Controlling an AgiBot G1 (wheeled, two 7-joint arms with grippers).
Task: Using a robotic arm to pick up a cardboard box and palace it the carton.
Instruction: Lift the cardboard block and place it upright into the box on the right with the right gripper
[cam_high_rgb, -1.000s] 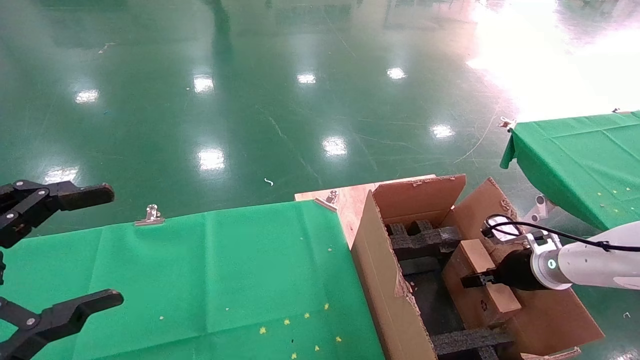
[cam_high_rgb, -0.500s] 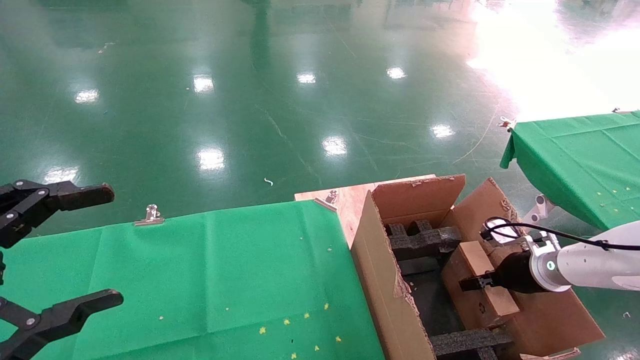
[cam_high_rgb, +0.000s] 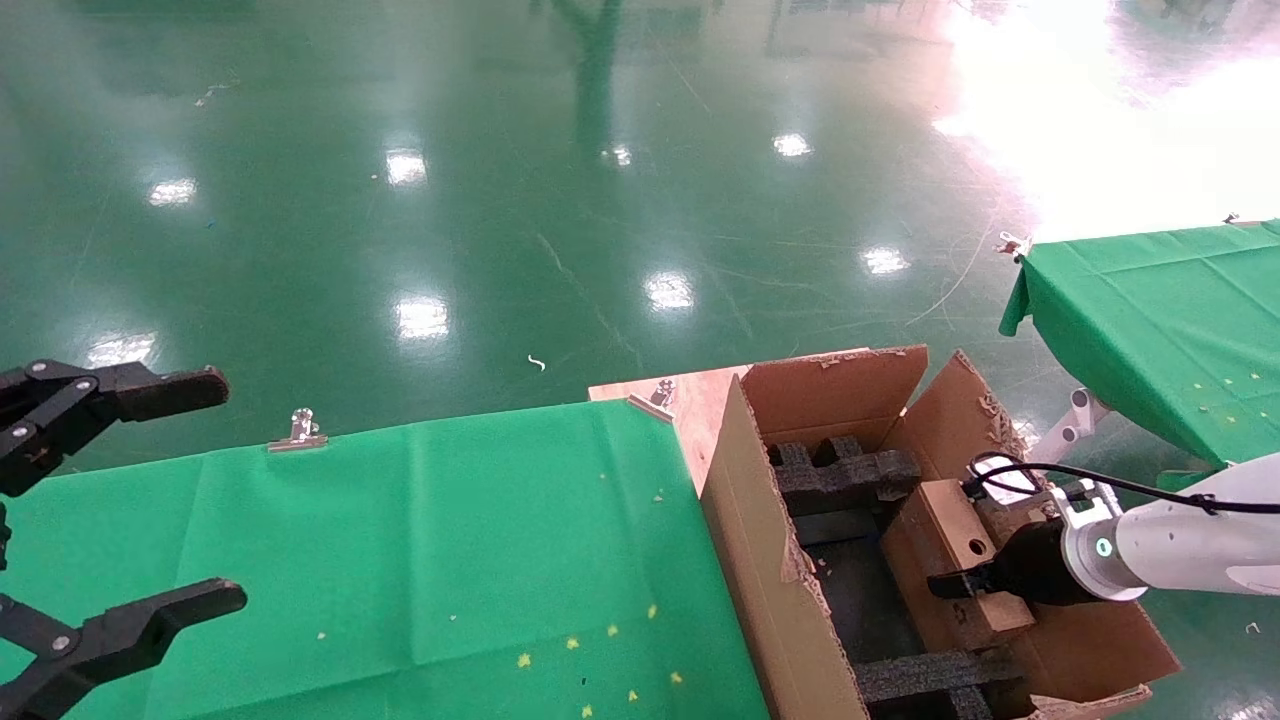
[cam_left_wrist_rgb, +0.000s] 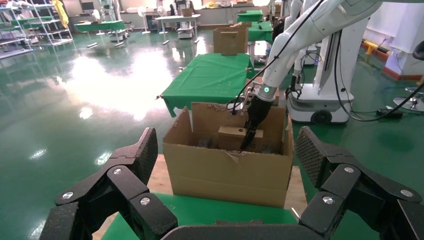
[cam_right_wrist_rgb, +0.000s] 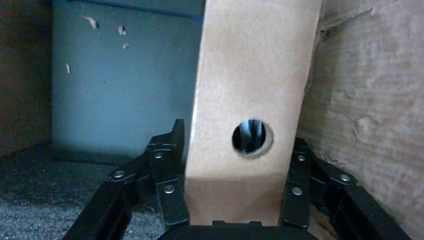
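while reaching down from the right into the carton (cam_high_rgb: 760, 520), right pincer (cam_high_rgb: 945, 583) opening around the cardboard box (cam_high_rgb: 945, 545), black fingers (cam_right_wrist_rgb: 167, 187) on either side of its broad faces, letting it go; box standing on edge inside the carton, narrow side with the round hole facing up toward the wrist, tilted a little, close against the carton's right wall; black foam inserts (cam_high_rgb: 845, 475) beside and beneath it, one strip at the far end, another (cam_high_rgb: 930, 677) at the near end; white robotic arm (cam_high_rgb: 1190, 545) stretched in from the right, green ring light glowing at the wrist, black cable looped above; seen from the left wrist view, same arm (cam_left_wrist_rgb: 280, 65) dipping into the carton (cam_left_wrist_rgb: 227, 170) with the box (cam_left_wrist_rgb: 234, 132) poking above the ragged rim; carton set at the end of the green-clothed surface (cam_high_rgb: 400, 550), flaps standing open; left pincer (cam_high_rgb: 110, 510) parked at the left edge over that surface, spread wide, gripping nothing; metal clip (cam_high_rgb: 298, 430) on the cloth's far edge; second green surface (cam_high_rgb: 1160, 320) off to the right, well apart; glossy green floor (cam_high_rgb: 500, 200) beyond.
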